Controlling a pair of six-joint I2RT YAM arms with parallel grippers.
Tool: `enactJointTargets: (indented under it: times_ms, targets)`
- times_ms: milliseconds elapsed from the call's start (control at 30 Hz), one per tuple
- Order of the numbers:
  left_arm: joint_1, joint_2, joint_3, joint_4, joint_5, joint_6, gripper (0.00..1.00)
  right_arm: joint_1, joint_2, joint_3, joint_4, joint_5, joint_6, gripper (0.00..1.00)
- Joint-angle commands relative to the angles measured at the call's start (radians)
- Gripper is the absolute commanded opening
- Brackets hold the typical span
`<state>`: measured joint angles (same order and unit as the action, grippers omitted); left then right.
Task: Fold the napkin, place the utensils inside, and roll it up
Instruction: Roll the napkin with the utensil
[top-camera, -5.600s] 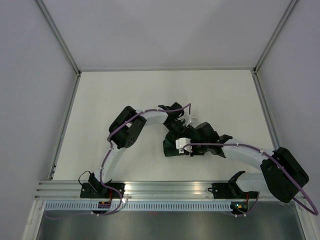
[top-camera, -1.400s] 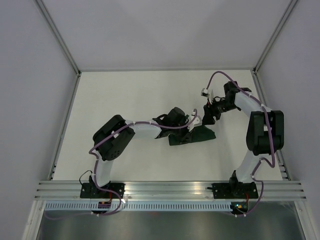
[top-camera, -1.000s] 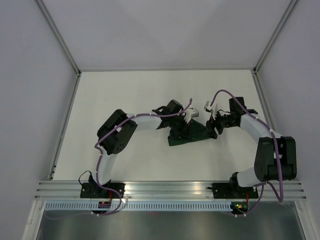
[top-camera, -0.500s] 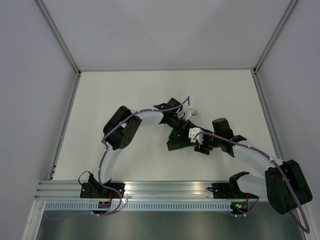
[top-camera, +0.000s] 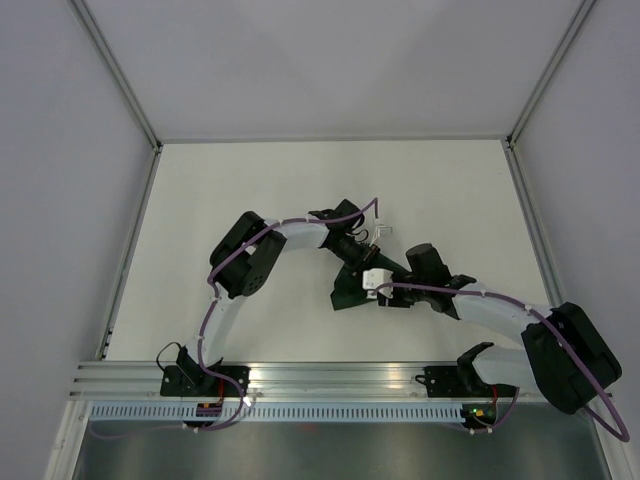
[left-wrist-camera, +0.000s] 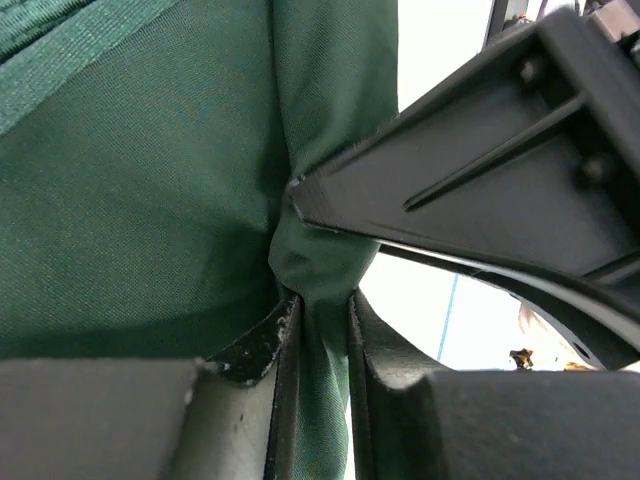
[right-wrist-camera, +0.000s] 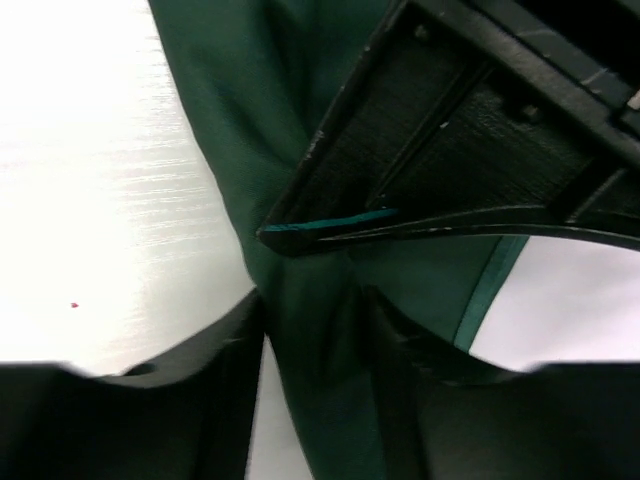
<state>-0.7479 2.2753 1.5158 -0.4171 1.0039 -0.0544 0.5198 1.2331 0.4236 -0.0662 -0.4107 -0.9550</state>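
**Napkin folded between both sets of fingers, no utensils in sight**

The napkin (top-camera: 345, 292) lies folded into a small dark green bundle directly under the two sets of fingers, which meet over it almost tip to tip. The left fingers (left-wrist-camera: 318, 325) are pressed together on a narrow upright fold of the cloth, which runs down between them. The right fingers (right-wrist-camera: 310, 335) stand either side of another fold, and the cloth nearly fills the gap. Whether they have clamped it I cannot tell. In each wrist view the other arm's finger crosses just beyond the held fold.

Judging by this, the work is likely at the rolling step. The cloth is folded fairly neatly, with smooth panels and straight hems. No utensils show anywhere, so they are likely inside already, with the rolling up still under way.

The counter (top-camera: 250, 190) is plain white with a slight sheen, and it stretches bare on every side of the fingers. Pale grey walls (top-camera: 300, 60) with metal corner posts close it in on three sides. A slotted aluminium rail (top-camera: 340, 375) runs along the near edge behind the fingers, carrying the arm bases.
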Motion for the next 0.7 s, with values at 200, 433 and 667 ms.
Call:
enactJointTargets:
  times_ms: [200,433,667]
  targets:
    - [-0.007,0.052,-0.04,-0.107,-0.182,0.037,0.31,0.009,0.083,0.029,-0.061,0.016,-0.025,0.24]
    - [-0.005,0.006,-0.048,-0.097,-0.134,0.042,0.31,0.009,0.14,0.089,-0.164,-0.007,-0.034,0.17]
    - [0.007,-0.091,-0.108,0.003,-0.186,-0.011,0.36,0.011,0.169,0.147,-0.222,-0.02,-0.045,0.15]
